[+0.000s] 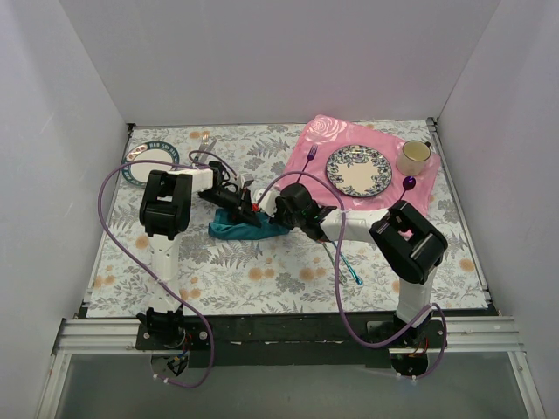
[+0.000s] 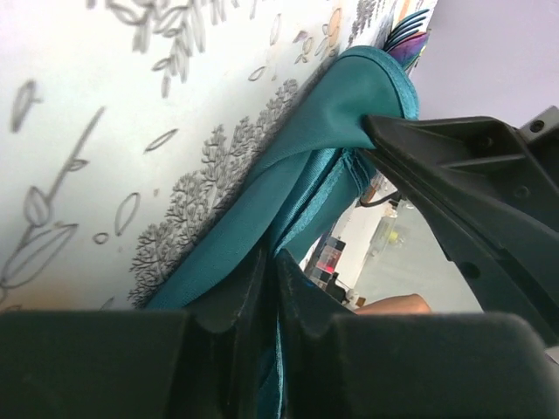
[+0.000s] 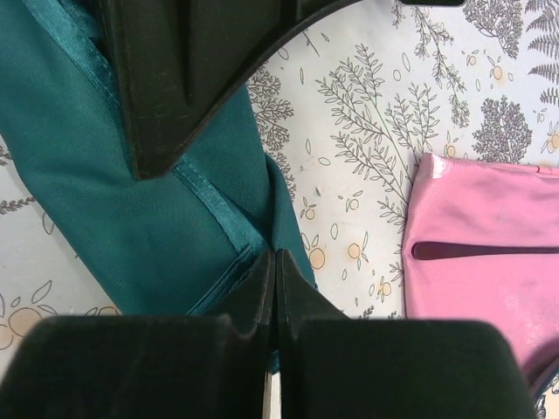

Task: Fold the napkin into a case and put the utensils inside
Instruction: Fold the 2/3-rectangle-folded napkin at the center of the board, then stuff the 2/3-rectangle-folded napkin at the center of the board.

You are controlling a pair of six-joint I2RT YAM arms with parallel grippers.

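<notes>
The teal napkin lies bunched and folded into a narrow strip on the floral tablecloth between the two arms. My left gripper is shut on one edge of the napkin, with cloth pinched between its jaws. My right gripper is shut on a hemmed corner of the napkin, its fingertips closed together. Two utensils lie on the table under the right arm. Rainbow tines show past the napkin's far end. The gold-pink spoon is not visible.
The pink placemat at the back right holds a patterned plate, a cup, a purple fork and a purple spoon. The placemat's edge also shows in the right wrist view. A white plate and green-handled cutlery lie at the back left.
</notes>
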